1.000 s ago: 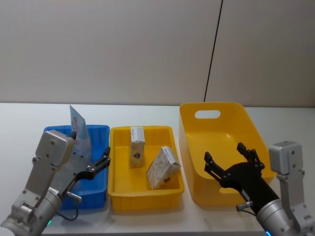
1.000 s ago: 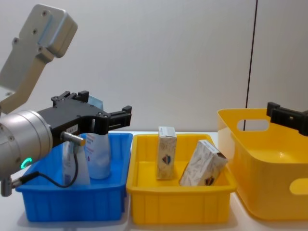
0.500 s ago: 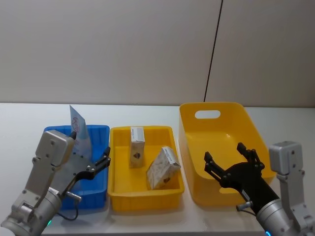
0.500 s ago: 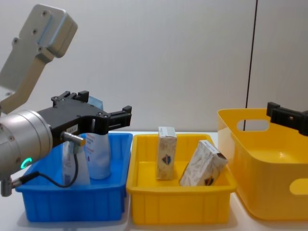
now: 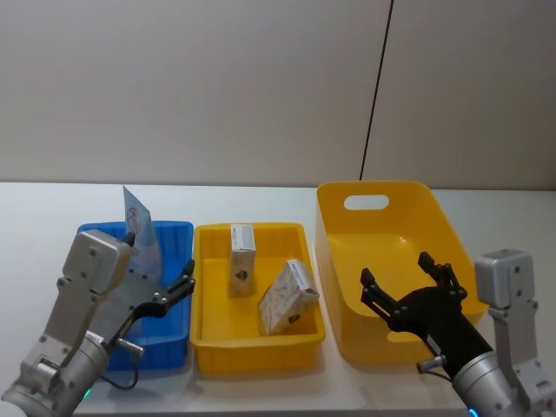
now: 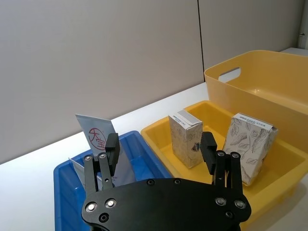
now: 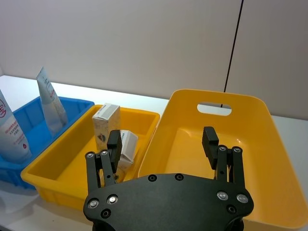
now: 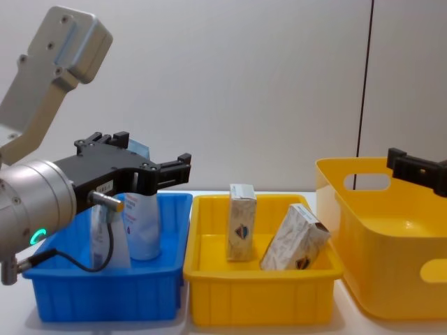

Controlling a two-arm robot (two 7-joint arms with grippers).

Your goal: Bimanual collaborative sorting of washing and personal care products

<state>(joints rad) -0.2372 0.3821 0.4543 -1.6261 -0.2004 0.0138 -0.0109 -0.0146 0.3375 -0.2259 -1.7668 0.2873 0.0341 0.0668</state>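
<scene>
L gripper (image 5: 159, 265): we see it wide open, empty, by blue bin (image 5: 178, 228) w/ tubes (image 5: 139, 221), bench left; R gripper (image 5: 397, 274) also open, empty, over big yellow bin (image 5: 417, 188).

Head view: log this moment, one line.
left end effector open, near blue plastic bin | right end effector open, near large yellow plastic tub

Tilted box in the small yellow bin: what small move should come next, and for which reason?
Probably shift the right gripper toward its left, above the tilted box. It is open by the large yellow bin, which looks empty, and the tilted box lies in the small yellow bin's right half. The left gripper hangs open over the blue bin.
</scene>
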